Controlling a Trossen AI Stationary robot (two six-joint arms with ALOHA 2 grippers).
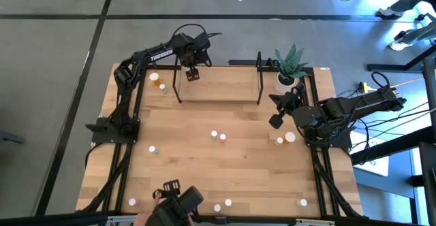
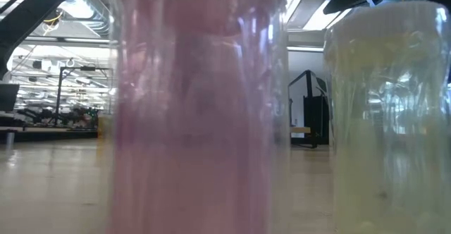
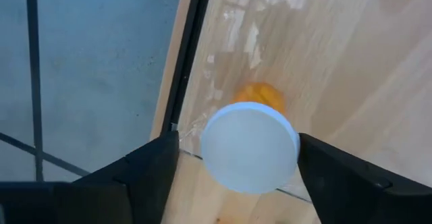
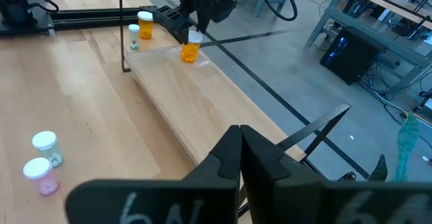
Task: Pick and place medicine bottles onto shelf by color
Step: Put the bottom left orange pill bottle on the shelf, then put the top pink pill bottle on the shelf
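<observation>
From above I see the left gripper (image 1: 192,73) over the shelf (image 1: 218,88), near the shelf's left end by the black upright loop (image 1: 177,83); through its wrist camera the fingers (image 3: 145,177) stand apart on either side of an orange bottle (image 3: 251,145) with a white cap, clear of its sides, and the bottle stands upright on the shelf board close to the board's far edge; from the right wrist I see the same orange bottle (image 4: 192,48) on the shelf end with the left gripper just above it. The right gripper (image 1: 278,119) hangs over the right part of the worktop (image 1: 204,165), just off the shelf's right end, its fingers (image 4: 233,160) pressed together and holding nothing. Two bottles (image 1: 158,82) stand on the worktop near its far left corner, beside the shelf; a white and a pink bottle (image 1: 218,136) sit near the middle; two more (image 1: 285,139) stand close to the right arm; others are scattered along the near edge. In the low view a pink bottle (image 2: 197,121) and a whitish bottle (image 2: 391,121) stand right at the lens. A potted plant (image 1: 289,66) is at the far right corner.
</observation>
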